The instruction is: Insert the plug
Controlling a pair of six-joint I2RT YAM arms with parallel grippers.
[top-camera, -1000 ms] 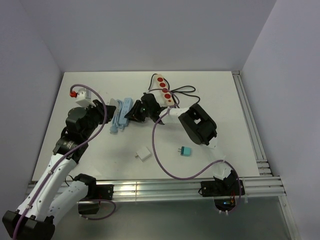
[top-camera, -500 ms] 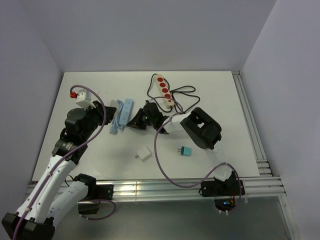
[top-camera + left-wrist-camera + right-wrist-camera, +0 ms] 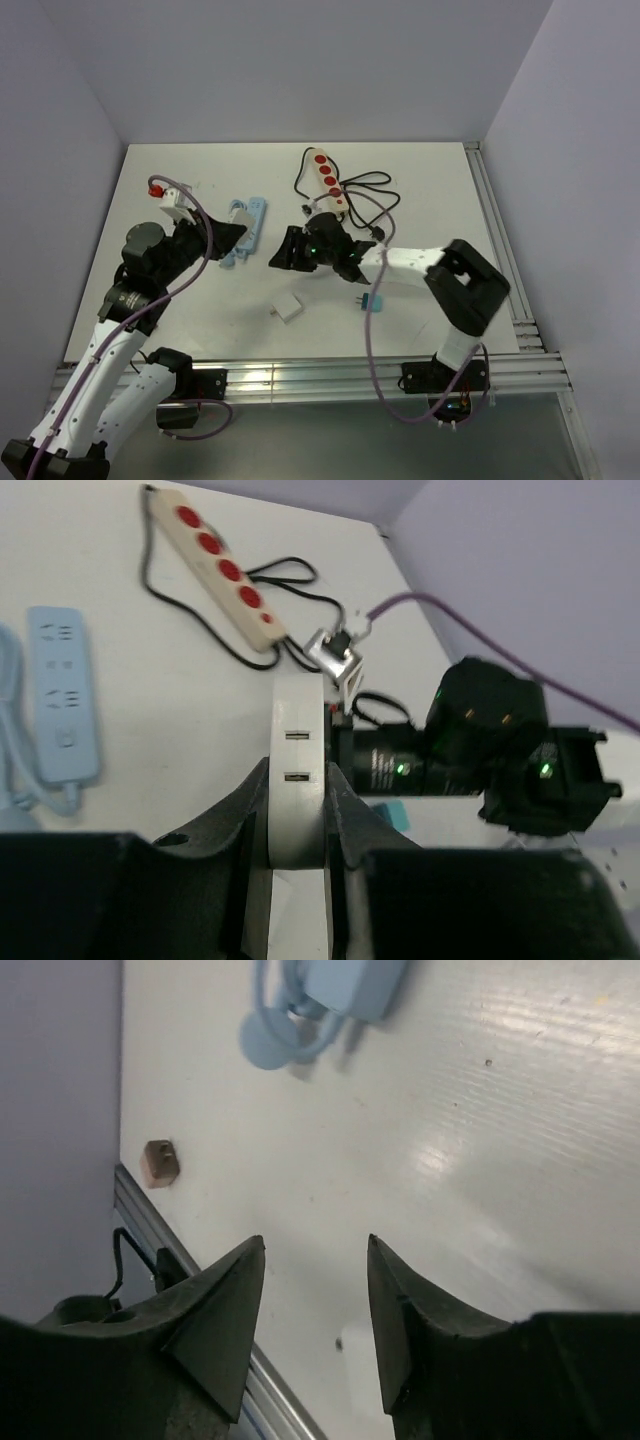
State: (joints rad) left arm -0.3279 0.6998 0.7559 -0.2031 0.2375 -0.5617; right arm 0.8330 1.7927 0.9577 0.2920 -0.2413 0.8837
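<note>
Near the blue strip (image 3: 247,222), the left gripper (image 3: 297,800) clamped the white adapter (image 3: 296,740); the right gripper (image 3: 314,1260) gaped empty (tilted, the adapter might jam against the strip).

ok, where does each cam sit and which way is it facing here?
Top external: above and behind the bases, looking down on the table; shows both arms, left gripper and right gripper.
Left wrist: looks forward across the table toward the beige power strip; own fingers clamp a white charger; right arm visible.
Right wrist: looks down at the table; own fingers apart, nothing between.
Shared: blue power strip, all three views.
</note>
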